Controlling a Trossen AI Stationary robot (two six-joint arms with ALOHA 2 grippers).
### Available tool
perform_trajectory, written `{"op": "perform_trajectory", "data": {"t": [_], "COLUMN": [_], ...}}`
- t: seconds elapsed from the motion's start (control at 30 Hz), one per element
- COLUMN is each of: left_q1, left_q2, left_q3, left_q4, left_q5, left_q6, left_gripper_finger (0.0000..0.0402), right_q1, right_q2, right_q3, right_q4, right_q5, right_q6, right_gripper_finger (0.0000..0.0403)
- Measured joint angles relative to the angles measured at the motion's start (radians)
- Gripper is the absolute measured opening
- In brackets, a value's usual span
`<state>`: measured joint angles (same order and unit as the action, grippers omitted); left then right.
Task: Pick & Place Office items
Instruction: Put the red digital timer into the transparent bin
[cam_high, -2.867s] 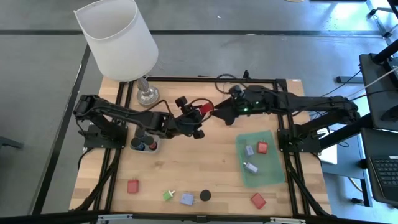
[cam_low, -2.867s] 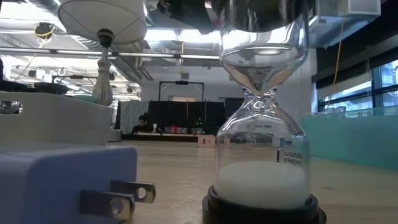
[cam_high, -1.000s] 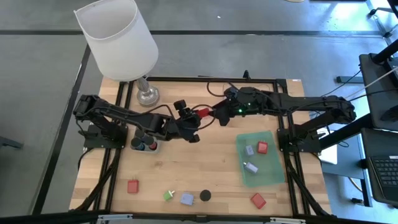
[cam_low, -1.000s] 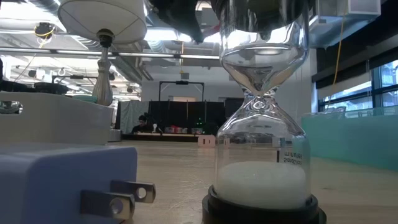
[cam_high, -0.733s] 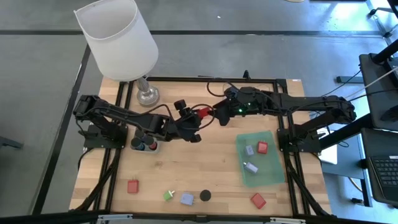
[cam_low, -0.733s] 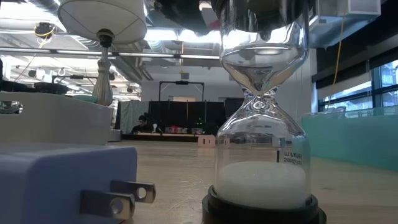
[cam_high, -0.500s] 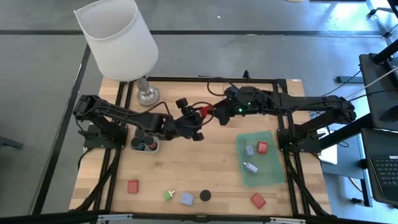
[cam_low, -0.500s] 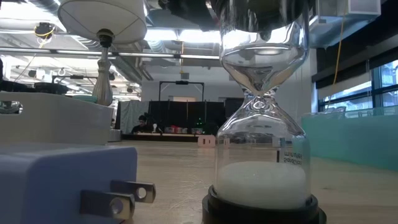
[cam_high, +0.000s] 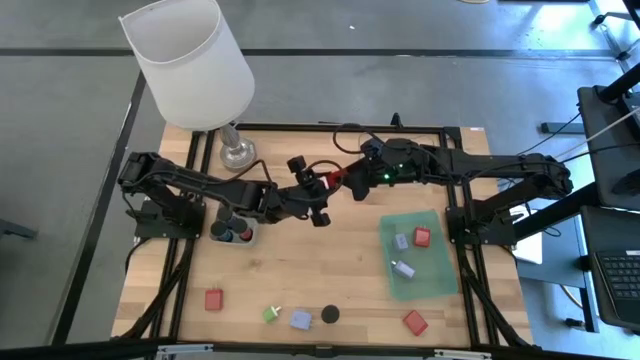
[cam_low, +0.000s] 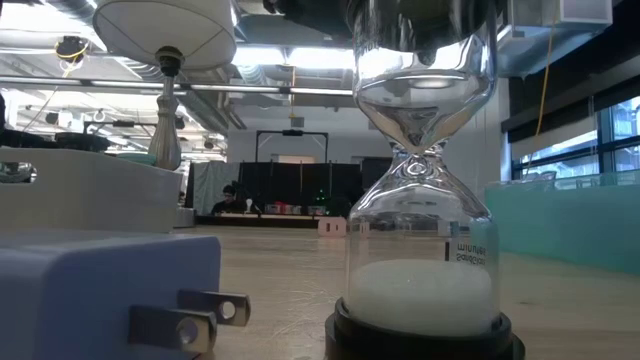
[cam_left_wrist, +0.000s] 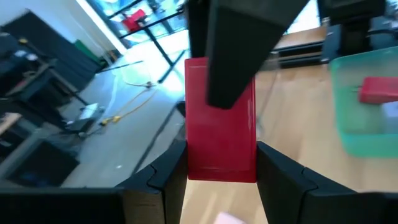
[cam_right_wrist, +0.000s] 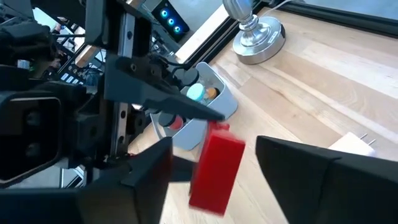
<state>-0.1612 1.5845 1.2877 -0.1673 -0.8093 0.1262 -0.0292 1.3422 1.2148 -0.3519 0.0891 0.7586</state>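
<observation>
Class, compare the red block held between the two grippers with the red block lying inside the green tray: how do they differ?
The held red block hangs above the table, gripped by the left gripper, while the right gripper straddles it. The tray's red block lies untouched in the green tray. The held one stands on end; the tray's lies flat. Both are red.

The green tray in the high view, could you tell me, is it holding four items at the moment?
No, the green tray holds only three: a lilac block, a red block and a small grey piece.

Two matte black jointed arms — black cables looped along them — the right arm (cam_high: 470, 168) showing a small green light.
</observation>
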Motion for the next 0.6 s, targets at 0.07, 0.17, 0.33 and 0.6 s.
{"op": "perform_trajectory", "data": {"t": [0.07,0.17,0.33,0.6], "left_q1": [0.000,0.000,0.000,0.000], "left_q2": [0.000,0.000,0.000,0.000], "left_q3": [0.000,0.000,0.000,-0.001], "left_q4": [0.000,0.000,0.001,0.014], "left_q5": [0.020,0.018,-0.004,-0.016], "left_q6": [-0.008,-0.008,-0.009,-0.005], "left_gripper_finger": [0.0155,0.0155,0.0155,0.0169], "right_q1": [0.000,0.000,0.000,0.000], "right_q2": [0.000,0.000,-0.001,-0.002], "right_q3": [0.000,0.000,0.000,0.003], "right_q4": [0.000,0.000,-0.001,0.006], "right_q5": [0.000,0.000,0.000,-0.005], "right_q6": [0.000,0.000,0.000,0.010], "right_gripper_finger": [0.0215,0.0181,0.0121,0.0066]}}
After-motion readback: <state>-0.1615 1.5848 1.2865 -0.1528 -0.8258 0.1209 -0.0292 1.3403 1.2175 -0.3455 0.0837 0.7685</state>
